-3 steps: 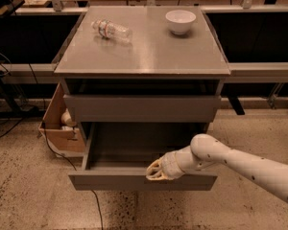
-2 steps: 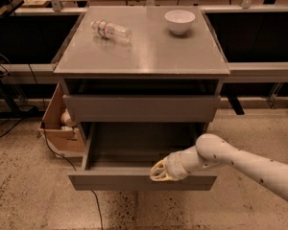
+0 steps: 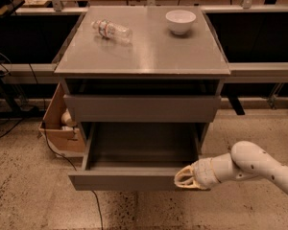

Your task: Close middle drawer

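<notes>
The middle drawer (image 3: 129, 180) is a grey tray with low side walls and a plain flat front. It is pulled far out of the grey cabinet (image 3: 144, 56), and its inside looks bare. My gripper (image 3: 184, 178) is at the right end of the drawer's front panel, at its top edge and touching or very near it. Its beige fingers (image 3: 194, 174) look shut and hold nothing. The white arm (image 3: 259, 164) comes in from the lower right.
The drawer above (image 3: 141, 108) stands slightly out. A plastic bottle (image 3: 111, 30) lies on the cabinet top, and a white bowl (image 3: 180, 21) stands there. A cardboard box (image 3: 62, 128) and cables sit on the floor at the left. Benches run behind.
My gripper has moved right along the drawer front and slightly higher. The drawer has not visibly moved.
</notes>
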`<state>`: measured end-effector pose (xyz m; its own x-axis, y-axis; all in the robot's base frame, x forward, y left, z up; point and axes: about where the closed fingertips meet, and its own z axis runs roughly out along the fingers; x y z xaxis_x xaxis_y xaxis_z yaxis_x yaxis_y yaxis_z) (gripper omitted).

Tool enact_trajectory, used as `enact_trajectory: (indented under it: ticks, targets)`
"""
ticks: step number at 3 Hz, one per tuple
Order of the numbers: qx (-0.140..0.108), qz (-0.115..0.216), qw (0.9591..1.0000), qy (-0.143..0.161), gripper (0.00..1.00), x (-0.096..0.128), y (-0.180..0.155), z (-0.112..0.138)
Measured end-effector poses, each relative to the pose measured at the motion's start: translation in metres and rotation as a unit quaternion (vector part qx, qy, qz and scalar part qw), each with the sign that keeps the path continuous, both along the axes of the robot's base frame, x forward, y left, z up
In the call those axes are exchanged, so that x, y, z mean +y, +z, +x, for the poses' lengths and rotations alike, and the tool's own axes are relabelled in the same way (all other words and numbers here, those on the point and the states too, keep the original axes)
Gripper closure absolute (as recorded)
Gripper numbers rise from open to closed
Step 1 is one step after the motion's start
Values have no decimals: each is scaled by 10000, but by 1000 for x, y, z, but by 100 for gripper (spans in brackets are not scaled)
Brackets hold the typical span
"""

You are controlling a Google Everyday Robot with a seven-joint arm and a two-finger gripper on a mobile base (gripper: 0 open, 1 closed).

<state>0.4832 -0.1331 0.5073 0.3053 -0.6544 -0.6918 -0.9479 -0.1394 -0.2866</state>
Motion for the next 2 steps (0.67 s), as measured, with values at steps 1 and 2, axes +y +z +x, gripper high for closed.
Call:
enact_trajectory:
  ticks: [1, 2]
  targets:
    - [24, 25, 10000, -36, 100, -3, -2, -2]
    - [77, 254, 9992, -289, 100, -5, -21, 1]
